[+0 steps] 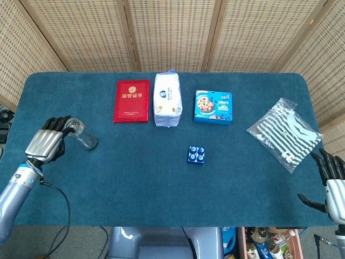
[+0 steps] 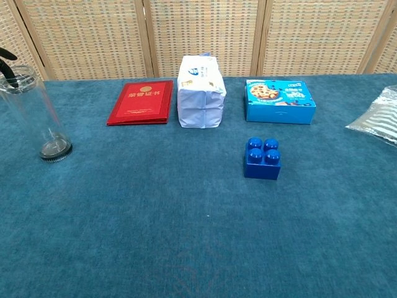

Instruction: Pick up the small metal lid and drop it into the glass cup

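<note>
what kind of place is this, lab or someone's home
Probably a staged robot test setup rather than a home: a table covered in blue cloth, woven screens closing it off behind, and unrelated items laid out apart, like a red booklet and a blue brick.

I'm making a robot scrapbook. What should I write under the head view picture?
Left hand reaches over the glass cup on the blue table; right hand waits at the right edge.

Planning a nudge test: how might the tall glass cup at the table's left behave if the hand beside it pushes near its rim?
The glass cup looks tall and narrow on a small base, so a push near the rim would likely tip it. Clear glass suggests it is smooth, possibly slippery, and breakable. The left hand sits at its rim; the soft blue table cloth may resist sliding.
</note>
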